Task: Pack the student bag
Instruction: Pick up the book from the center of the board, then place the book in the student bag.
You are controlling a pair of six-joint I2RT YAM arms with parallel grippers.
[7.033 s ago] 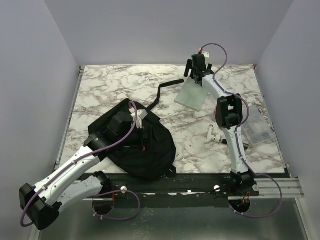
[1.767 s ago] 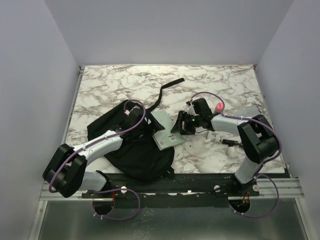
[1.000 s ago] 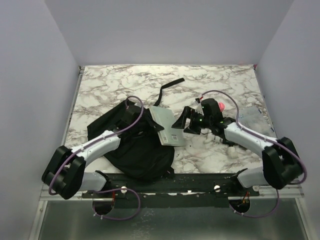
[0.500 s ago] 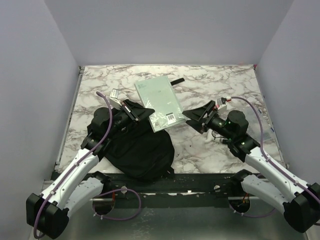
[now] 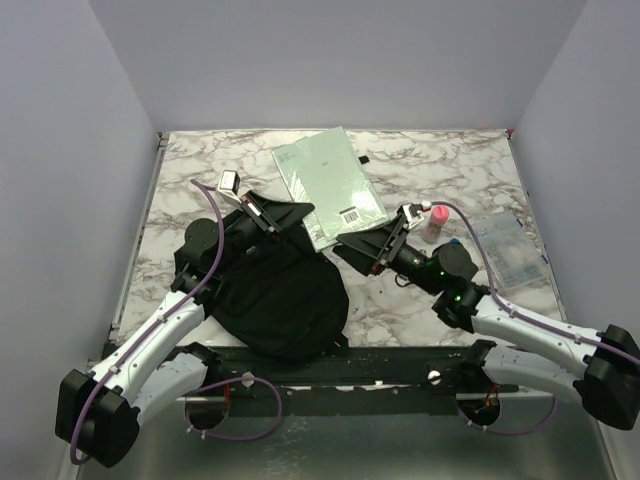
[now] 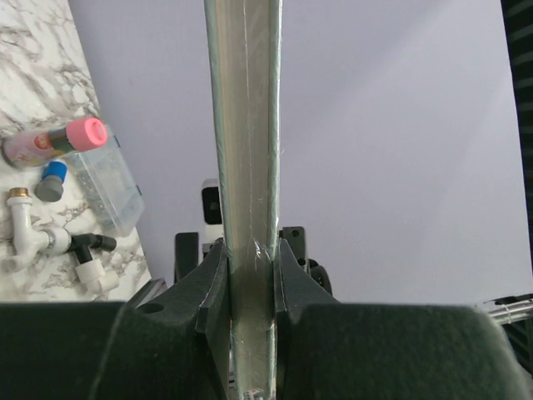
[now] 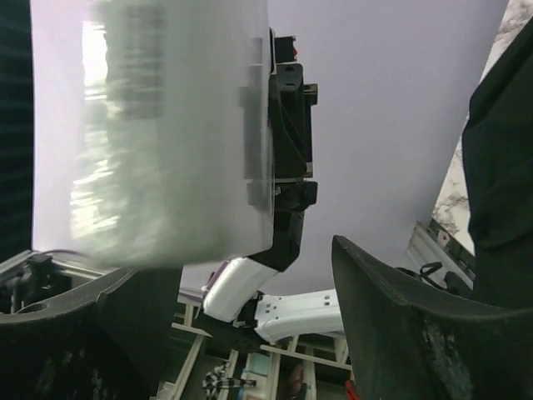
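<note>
The student bag [image 5: 275, 295] is a big black backpack lying slumped at the near left of the marble table. Above its far edge my left gripper [image 5: 283, 215] is shut on the left edge of a pale green book [image 5: 330, 185], holding it up in the air. From the left wrist the book [image 6: 244, 125] shows edge-on, pinched at my left gripper [image 6: 244, 258]. My right gripper [image 5: 362, 246] stands open just below the book's near right corner, nothing between its fingers. In the right wrist view the book [image 7: 166, 133] is a blur above my right gripper [image 7: 250, 292].
A pink-capped bottle [image 5: 436, 221] stands behind the right arm, and a clear plastic box [image 5: 512, 256] lies at the right edge. The left wrist view also shows white pipe fittings [image 6: 33, 242] on the marble. A black strap end [image 5: 362, 160] peeks out beyond the book.
The left gripper has carried the book a little further back. The right gripper has swung left toward the book's near corner and its jaws have narrowed somewhat.
</note>
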